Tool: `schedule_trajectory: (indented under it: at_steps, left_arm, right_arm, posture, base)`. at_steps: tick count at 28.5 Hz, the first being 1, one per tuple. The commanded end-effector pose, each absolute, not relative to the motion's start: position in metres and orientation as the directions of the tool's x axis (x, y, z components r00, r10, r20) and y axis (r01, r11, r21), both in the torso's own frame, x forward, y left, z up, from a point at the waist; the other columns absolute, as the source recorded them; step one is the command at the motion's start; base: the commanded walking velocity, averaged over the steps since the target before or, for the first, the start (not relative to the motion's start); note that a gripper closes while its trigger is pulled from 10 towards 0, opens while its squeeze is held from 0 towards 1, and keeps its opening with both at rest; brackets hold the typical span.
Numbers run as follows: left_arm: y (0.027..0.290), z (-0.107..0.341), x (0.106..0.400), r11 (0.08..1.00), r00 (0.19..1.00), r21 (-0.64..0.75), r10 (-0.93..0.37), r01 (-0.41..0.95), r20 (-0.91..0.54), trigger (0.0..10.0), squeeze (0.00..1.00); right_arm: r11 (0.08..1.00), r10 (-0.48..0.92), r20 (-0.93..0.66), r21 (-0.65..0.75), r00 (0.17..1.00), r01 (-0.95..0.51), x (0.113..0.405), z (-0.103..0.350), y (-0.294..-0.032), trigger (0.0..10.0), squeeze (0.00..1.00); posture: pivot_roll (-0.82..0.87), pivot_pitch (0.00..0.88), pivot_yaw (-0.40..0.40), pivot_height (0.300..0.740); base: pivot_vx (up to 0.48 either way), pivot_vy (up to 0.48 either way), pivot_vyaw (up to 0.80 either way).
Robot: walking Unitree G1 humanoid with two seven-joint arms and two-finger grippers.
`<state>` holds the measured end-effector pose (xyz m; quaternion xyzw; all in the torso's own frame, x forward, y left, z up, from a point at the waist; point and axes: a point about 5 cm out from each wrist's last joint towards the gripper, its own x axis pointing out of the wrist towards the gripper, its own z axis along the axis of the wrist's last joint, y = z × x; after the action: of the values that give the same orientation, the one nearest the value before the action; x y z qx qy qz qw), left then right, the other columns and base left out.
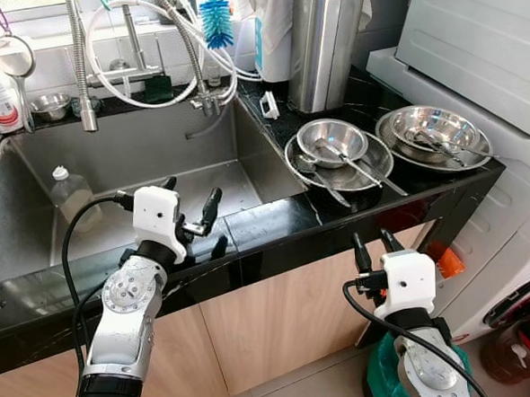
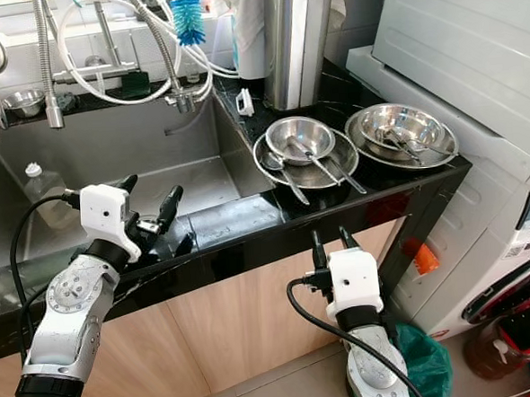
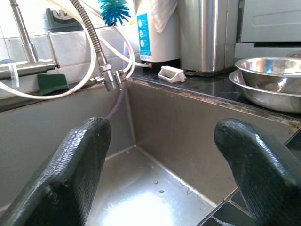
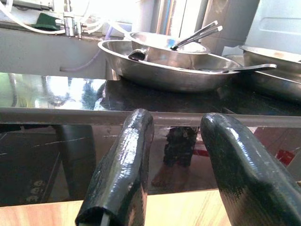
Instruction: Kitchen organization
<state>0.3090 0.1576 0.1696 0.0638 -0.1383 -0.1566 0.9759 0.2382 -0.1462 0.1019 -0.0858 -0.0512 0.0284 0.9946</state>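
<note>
Left hand (image 1: 189,203) sits over the front lip of the steel sink (image 1: 145,152), fingers spread wide, nothing between them. Right hand (image 1: 374,246) is low, just below the front edge of the glossy black stone surface (image 1: 266,221), fingers (image 4: 122,169) parted, empty, aimed at the dishes. At 11 o'clock from the right hand: a round steel plate (image 1: 298,156) carrying a small steel bowl (image 1: 332,139) with long-handled utensils (image 1: 358,170) lying across it. At 3 o'clock of that, a second wide steel bowl (image 1: 432,132). Clear plastic bottle (image 1: 69,194) stands in the sink basin. Blue bristle brush (image 1: 216,21) and a tall brushed-steel canister (image 1: 326,42) stand at 12 o'clock.
</note>
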Motion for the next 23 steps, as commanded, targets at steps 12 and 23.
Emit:
schedule_trajectory:
  at_steps: [12, 23]
  left_arm:
    - [0.1588, 0.1726, 0.3075, 0.944, 0.911, 0.179, -0.316, 0.276, 0.264, 10.0, 0.00]
    - [0.1602, 0.1731, 0.3077, 0.946, 0.913, 0.180, -0.311, 0.271, 0.264, 10.0, 0.00]
  right_arm:
    - [0.983, 0.066, 0.093, -0.178, 0.993, -0.049, 0.2402, 0.1018, -0.1486, 10.0, 0.00]
    - [0.983, 0.065, 0.090, -0.178, 0.994, -0.048, 0.2391, 0.1016, -0.1489, 10.0, 0.00]
  posture:
    - [0.04, 0.000, -0.034, 0.740]
    - [0.04, 0.000, -0.032, 0.740]
  base:
    - [0.265, 0.000, 0.00]
    - [0.282, 0.000, 0.00]
